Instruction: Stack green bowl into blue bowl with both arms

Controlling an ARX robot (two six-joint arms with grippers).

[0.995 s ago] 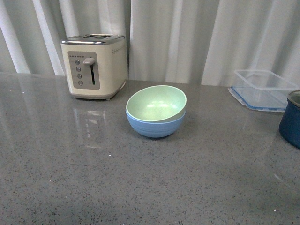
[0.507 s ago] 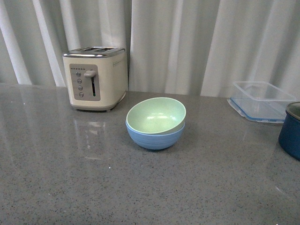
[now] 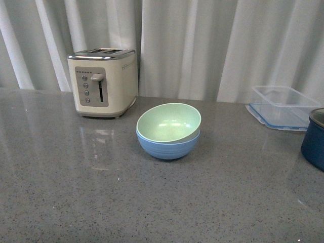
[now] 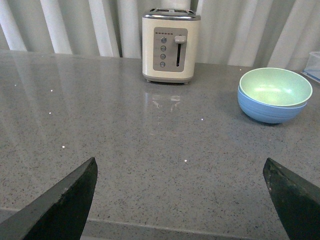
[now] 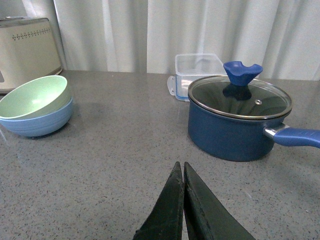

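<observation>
We see the green bowl (image 3: 169, 121) already sitting inside the blue bowl (image 3: 167, 146) near the middle of the tabletop, a little toward the back edge, with its rim tipped slightly so one side rides higher than the other; we judge that it has nested but not settled quite level, which is how two bowls of equal size tend to seat. The stacking looks done, and that would explain why neither arm shows in the front view. Our left gripper (image 4: 182, 200) has its fingers spread wide, one at each lower corner of its wrist view, holding nothing; the stacked bowls lie well apart from it, out ahead and off to one side, not between the jaws. Our right gripper (image 5: 183, 200) has its fingers pressed together with nothing between them, and the bowls sit well away from it too, with bare tabletop between. The toaster (image 3: 103, 81) stands near the back edge to the left of the bowls, while the clear container (image 3: 283, 106) and the dark blue pot (image 5: 239, 117) stay toward the right edge, clear of the stack.
</observation>
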